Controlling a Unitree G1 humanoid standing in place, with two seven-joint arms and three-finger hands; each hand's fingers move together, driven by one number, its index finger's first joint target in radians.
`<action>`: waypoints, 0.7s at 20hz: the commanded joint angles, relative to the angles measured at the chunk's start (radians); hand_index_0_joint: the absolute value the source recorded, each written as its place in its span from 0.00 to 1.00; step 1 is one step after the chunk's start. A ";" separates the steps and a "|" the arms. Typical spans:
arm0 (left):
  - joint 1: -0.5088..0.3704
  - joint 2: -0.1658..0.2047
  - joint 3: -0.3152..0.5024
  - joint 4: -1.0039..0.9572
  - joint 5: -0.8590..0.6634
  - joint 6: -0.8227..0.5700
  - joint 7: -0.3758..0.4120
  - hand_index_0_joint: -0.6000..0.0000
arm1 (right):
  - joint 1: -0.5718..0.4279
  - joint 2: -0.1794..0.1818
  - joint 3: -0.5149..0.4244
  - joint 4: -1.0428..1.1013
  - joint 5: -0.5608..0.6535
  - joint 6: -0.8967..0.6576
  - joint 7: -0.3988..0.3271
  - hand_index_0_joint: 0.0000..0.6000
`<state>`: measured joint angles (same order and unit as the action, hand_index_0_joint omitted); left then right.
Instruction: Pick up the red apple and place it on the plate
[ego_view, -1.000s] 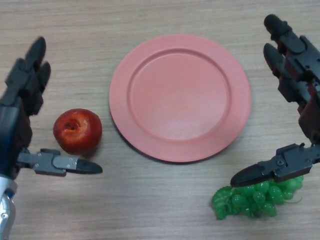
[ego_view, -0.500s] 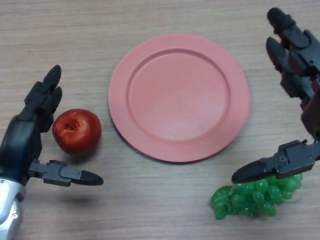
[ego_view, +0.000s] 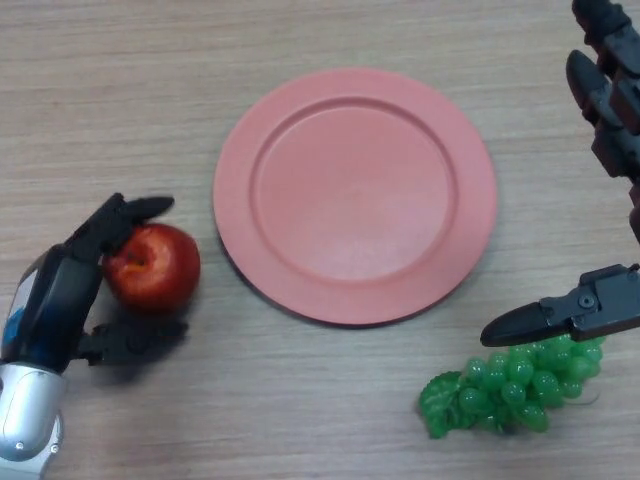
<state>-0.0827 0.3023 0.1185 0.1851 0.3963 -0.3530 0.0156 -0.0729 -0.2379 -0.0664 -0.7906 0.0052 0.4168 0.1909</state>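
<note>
The red apple (ego_view: 155, 266) sits on the wooden table left of the pink plate (ego_view: 355, 195). My left hand (ego_view: 62, 295) is at the apple's left side, its fingers curling over the top of the apple and its thumb closing in from below. The plate is bare. My right hand (ego_view: 610, 150) is open at the right edge, fingers straight, its thumb above the green grapes (ego_view: 510, 390).
The bunch of green grapes lies at the front right, below the plate's right rim. The wooden table (ego_view: 150, 90) extends on all sides.
My left hand has moved down and in to the apple, and its fingers have curled over it. My right hand has drifted right and slightly up.
</note>
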 joint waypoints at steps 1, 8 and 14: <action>-0.009 0.041 0.041 -0.068 -0.083 -0.032 0.019 0.00 | -0.018 -0.025 -0.037 -0.063 0.022 -0.158 -0.044 0.00; -0.038 0.017 0.028 -0.308 -0.121 0.033 -0.041 0.00 | -0.017 -0.022 -0.036 -0.081 0.026 -0.129 -0.041 0.00; -0.326 -0.042 -0.131 -0.111 -0.006 0.112 -0.007 0.00 | -0.005 -0.028 -0.070 -0.115 0.053 -0.093 -0.041 0.00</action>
<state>-0.3779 0.2326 -0.0602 0.1331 0.3864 -0.1798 -0.0145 -0.0552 -0.2387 -0.0806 -0.8423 0.0059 0.4163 0.1824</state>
